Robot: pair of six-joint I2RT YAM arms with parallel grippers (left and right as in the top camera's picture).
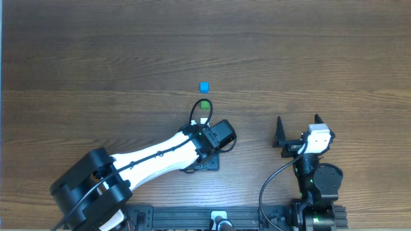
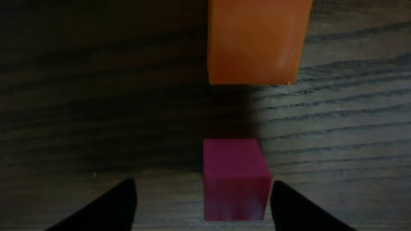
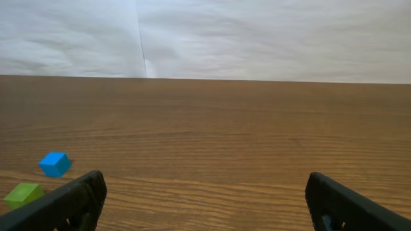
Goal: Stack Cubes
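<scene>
Left gripper (image 2: 204, 185): jaws spread wide and low over the table, holding nothing, one finger on each side of the magenta cube.
Magenta cube (image 2: 235, 174): on the wood between those fingers, much closer to one of them; I cannot tell whether they touch.
Orange cube (image 2: 255, 40): on the table beyond the magenta one, with a strip of bare wood between them.
Right gripper (image 3: 205, 176): jaws wide apart and empty, near its own base, well away from all the cubes.
Green cube (image 1: 204, 104): just past the left arm's wrist.
Blue cube (image 1: 204, 87): near the green one, farther from the arms, not touching it.
Table (image 1: 96, 58): dark brown wood with long grain lines running across it.
Wall (image 3: 270, 38): pale white, behind the table's far edge, with one vertical seam.
</scene>
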